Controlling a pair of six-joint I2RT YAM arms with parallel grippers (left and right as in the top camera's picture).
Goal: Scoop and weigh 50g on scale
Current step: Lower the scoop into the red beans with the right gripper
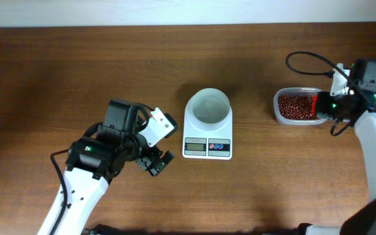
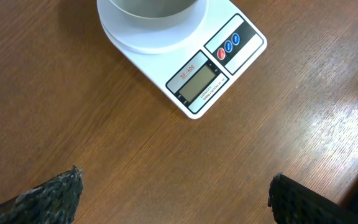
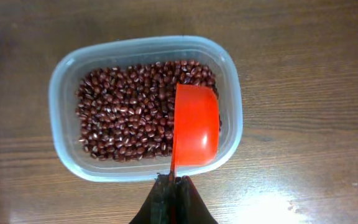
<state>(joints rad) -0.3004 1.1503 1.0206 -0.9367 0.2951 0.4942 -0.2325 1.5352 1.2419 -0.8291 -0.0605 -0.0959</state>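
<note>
Brown wood grain covers the table [image 1: 77, 65], and near its middle we see the white digital kitchen scale [image 1: 207, 130] with a round white bowl [image 1: 208, 108] on its platform. The scale's grey display and its red and blue buttons face the near edge of the table; we cannot read the display.

To the left of the scale, apart from it, the left gripper [image 1: 165, 143] hangs over bare wood with its jaws spread wide and nothing between them. In the left wrist view the two dark fingertips [image 2: 48, 199] sit at the bottom corners, and the scale [image 2: 185, 62] lies ahead of the left gripper [image 2: 179, 202].

Well to the right of the scale stands a clear plastic tub [image 1: 277, 108] filled with red beans [image 3: 123, 118]. The right gripper [image 3: 174, 193] is clamped on the thin handle of a red scoop [image 3: 194, 127]. The scoop's cup lies over the right-hand part of the beans, inside the rim of the tub [image 3: 64, 81]. We cannot tell whether the cup is filled. From overhead the right gripper [image 1: 325, 108] sits at the tub's right end, with the scoop [image 1: 315, 104] reaching in.
</note>
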